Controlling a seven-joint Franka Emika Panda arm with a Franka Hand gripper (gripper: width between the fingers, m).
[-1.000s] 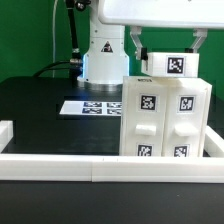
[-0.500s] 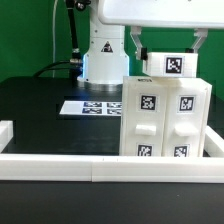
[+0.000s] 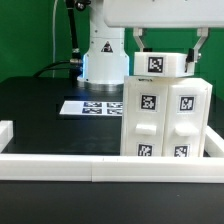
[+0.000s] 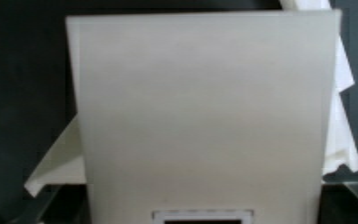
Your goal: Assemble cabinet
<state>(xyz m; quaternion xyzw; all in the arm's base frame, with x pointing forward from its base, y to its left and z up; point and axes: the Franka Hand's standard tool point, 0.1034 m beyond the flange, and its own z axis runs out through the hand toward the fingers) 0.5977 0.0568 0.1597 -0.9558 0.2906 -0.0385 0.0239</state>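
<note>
Cabinet (image 3: 165, 115) stands on the black table (image 3: 40, 100) at the exterior view's right, just behind the white border rail (image 3: 60, 165), which hides its base. The wrist view shows mostly a white panel (image 4: 194, 110). Gripper (image 3: 166, 57) is clamped on the tagged white block (image 3: 160, 64) atop the cabinet, fingers on either side. The marker board (image 3: 92, 106) lies behind.

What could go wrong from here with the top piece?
1. The gripper holds the small tagged block just atop the cabinet; a skewed approach could jam it rather than seat it.
2. The wrist view is mostly filled by a white panel, so alignment is hard to check there.
</note>
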